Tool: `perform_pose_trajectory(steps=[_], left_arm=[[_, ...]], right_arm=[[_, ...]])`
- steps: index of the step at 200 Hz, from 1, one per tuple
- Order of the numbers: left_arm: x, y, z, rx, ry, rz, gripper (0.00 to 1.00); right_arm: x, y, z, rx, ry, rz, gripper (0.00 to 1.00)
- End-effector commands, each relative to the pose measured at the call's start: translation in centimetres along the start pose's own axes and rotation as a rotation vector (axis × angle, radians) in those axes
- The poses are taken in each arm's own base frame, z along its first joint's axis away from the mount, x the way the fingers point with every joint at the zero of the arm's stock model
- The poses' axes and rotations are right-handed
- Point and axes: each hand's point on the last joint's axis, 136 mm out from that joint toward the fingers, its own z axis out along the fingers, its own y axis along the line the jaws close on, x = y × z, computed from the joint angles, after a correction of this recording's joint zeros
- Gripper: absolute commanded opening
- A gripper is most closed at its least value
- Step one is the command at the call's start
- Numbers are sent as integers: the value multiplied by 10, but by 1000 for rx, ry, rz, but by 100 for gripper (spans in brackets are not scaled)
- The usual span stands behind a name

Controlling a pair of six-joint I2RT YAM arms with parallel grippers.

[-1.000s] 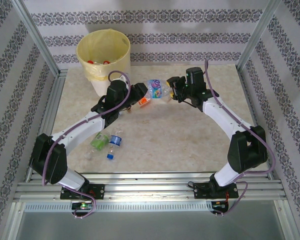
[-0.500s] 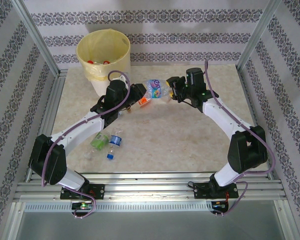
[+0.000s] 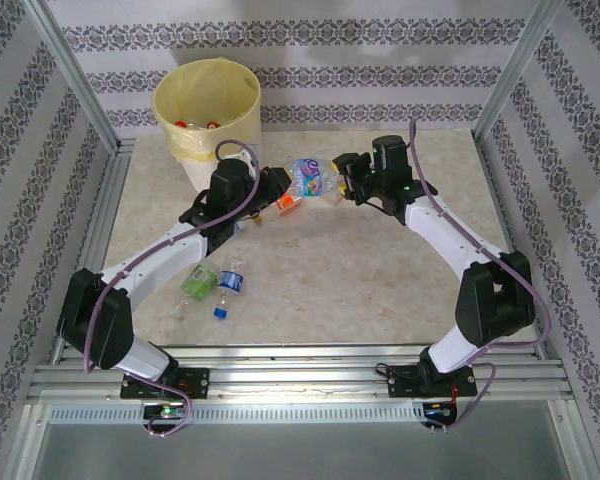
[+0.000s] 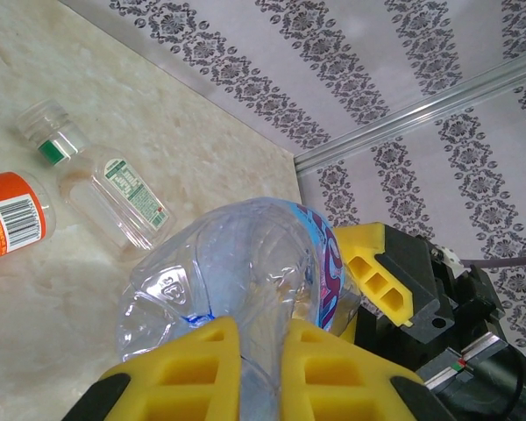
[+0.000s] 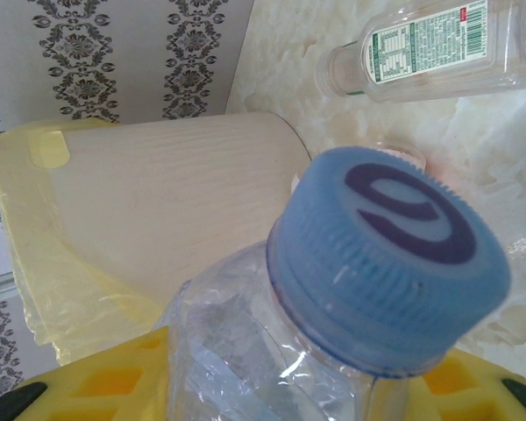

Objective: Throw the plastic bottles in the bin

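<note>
A clear plastic bottle [image 3: 310, 178] with a blue label and blue cap [image 5: 387, 263] hangs above the table between both arms. My left gripper [image 3: 280, 188] is shut on its crumpled bottom end [image 4: 245, 272], the yellow fingers [image 4: 184, 368] pinching the plastic flat. My right gripper [image 3: 342, 180] is shut on the same bottle just below the cap. The bin [image 3: 242, 120], a cream bucket with a yellow bag, stands at the far left with bottles inside. An orange-labelled bottle [image 3: 286, 203] lies under the held one.
A green bottle [image 3: 196, 282] and a blue-capped bottle [image 3: 228, 290] lie near the left arm's forearm. A clear bottle with a white label [image 4: 105, 193] lies beside the orange one [image 4: 9, 219]. Patterned walls and metal posts enclose the table.
My left gripper has closed the last bit onto the bottle's bottom end. Both arms and the bottle have barely moved.
</note>
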Motion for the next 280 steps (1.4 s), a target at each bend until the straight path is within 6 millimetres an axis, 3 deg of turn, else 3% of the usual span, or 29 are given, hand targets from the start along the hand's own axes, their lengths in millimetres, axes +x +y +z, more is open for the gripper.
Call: perform_pose_trajectory(steps=[1,23,46,57,107,168,237,280], left_arm=[[-3,-42,-11,151,33,16,24],[-13,-34,-17,138,10,-8,67],[-15,-29,-22,129,14,-16,92],[-13,-27,-21,128,20,-22,98],[-4,-2,-24,35,47,-9,100],[-15,20,-46,-83,37,52,100],[-14,-5,-23,130,25,-66,98],[-13,-16,-15,196,44,-80,80]], right_arm=[[36,23,-3,-86,157,-48,33],[37,25,-3,-89,162,-49,32],[38,25,-3,-91,170,-47,32],[38,26,-3,-92,170,-47,32],[39,29,-4,-98,174,-48,31],[41,25,-6,-92,181,-51,31],[50,31,-5,-107,207,-56,30],[50,27,-3,-103,210,-45,30]])
